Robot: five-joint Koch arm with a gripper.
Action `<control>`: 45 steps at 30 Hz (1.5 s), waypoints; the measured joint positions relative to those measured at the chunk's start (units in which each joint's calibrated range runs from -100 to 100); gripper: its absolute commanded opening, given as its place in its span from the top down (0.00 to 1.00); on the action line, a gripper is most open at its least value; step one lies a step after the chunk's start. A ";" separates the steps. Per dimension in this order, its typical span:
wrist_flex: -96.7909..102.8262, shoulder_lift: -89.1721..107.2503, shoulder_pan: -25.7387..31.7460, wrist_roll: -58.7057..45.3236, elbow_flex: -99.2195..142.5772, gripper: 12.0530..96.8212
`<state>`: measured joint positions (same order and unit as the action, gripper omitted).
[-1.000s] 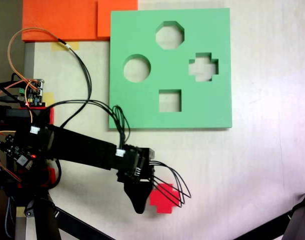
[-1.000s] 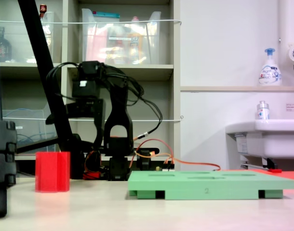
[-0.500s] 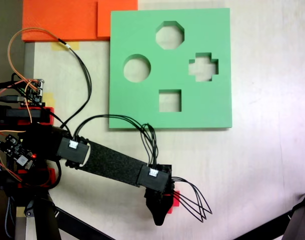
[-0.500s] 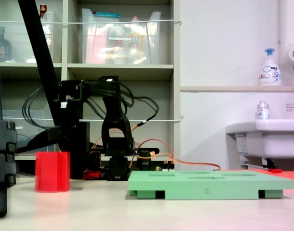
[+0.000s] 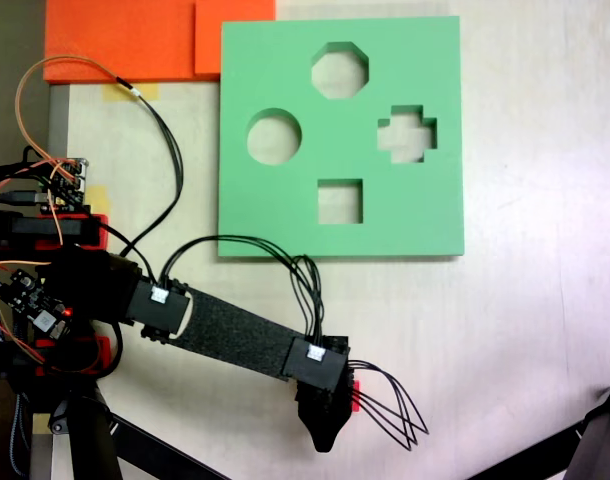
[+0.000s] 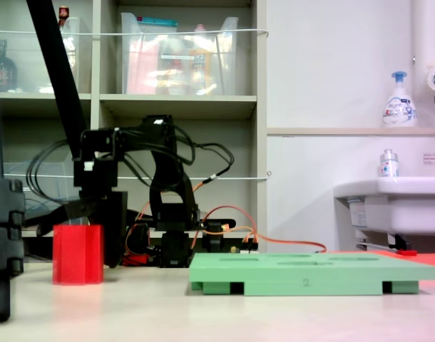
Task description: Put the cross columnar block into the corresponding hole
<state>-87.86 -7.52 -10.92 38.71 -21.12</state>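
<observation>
The cross columnar block [image 6: 78, 254] is bright red and stands upright on the table at the left of a fixed view. From above, only a red sliver of the block [image 5: 356, 394] shows beside my black gripper [image 5: 324, 425], which sits right over it. From the side, the gripper [image 6: 98, 217] hangs low at the block's top and right flank. Only one jaw tip shows, so its state is unclear. The green board [image 5: 285, 215] lies flat at the top, and its plus-shaped corresponding hole [image 5: 406, 134] is empty at the right.
The board also has round, octagonal and square cutouts. Orange foam sheets [image 5: 125, 40] lie at the top left, and a circuit board with wires [image 5: 67, 185] sits by the arm's base. A black tripod leg [image 5: 585, 450] crosses the bottom right corner. A white sink [image 6: 396, 206] stands at the right.
The arm has stretched out to the right and the gripper has come down over the red block, covering most of it from above. The block has stayed in place.
</observation>
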 measured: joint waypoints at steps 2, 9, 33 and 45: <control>0.29 -0.68 -0.05 -0.05 -0.98 0.53; -1.17 -2.46 0.00 -0.10 -1.47 0.65; -8.71 27.22 3.76 6.25 0.78 0.78; -9.89 38.17 18.66 19.44 -5.59 0.78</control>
<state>-97.75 30.64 7.74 58.14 -26.70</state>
